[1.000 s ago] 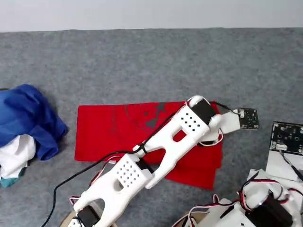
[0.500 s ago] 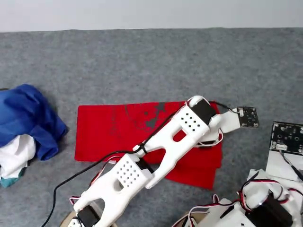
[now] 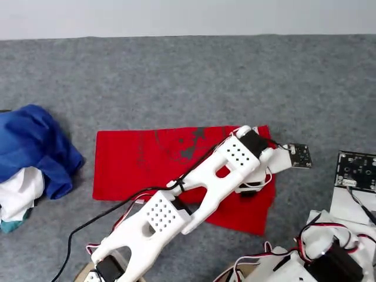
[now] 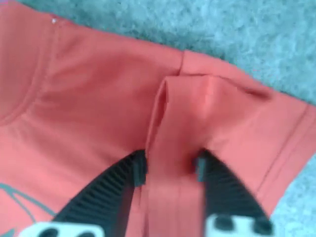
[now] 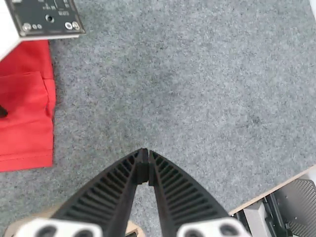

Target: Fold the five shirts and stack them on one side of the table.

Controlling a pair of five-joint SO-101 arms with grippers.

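A red shirt [image 3: 147, 161] lies spread on the grey table, partly folded. My left gripper [image 4: 168, 168] is partly open around a raised fold of the red shirt [image 4: 98, 98] near its sleeve edge; in the high view this arm [image 3: 235, 161] stretches across the shirt's right end. A crumpled blue shirt [image 3: 32, 144] sits at the table's left edge on top of a white shirt [image 3: 20, 191], with a bit of teal cloth below. My right gripper [image 5: 144, 170] is shut on nothing, hovering over bare grey carpet to the right of the red shirt [image 5: 24, 113].
The right arm's wrist and its camera's circuit board [image 3: 355, 170] are at the lower right corner. The table's near right edge [image 5: 276, 190] shows in the right wrist view. Open grey surface [image 3: 205, 76] stretches across the back.
My left gripper has moved slightly toward the left and front. The right arm has not moved.
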